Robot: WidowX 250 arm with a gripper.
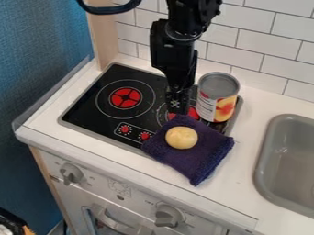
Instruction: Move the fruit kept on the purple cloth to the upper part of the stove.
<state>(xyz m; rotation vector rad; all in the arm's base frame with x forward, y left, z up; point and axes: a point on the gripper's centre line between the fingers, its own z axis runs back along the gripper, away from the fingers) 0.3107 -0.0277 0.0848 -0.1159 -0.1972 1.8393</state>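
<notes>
Here, pale yellow round fruit (182, 137) sits on purple cloth (205, 153), which overlaps near edge of stove (89, 110). Gripper (177, 108) hangs beyond fruit, beside can (217, 97); cannot tell if wide or narrow.

Seen from the fruit (182, 137), which sits on the cloth (202, 160), the can (210, 110) stands on the stove (92, 110) at one o'clock. The left burner (125, 97) lies between ten and eleven, the post (103, 39) at eleven, the wall (264, 41) behind at twelve to two. The sink (288, 156) is set in the counter (242, 179) between three and four. The cloth spans stove and counter. Below the counter, knobs sit at six (169, 215) and eight (71, 173).
</notes>
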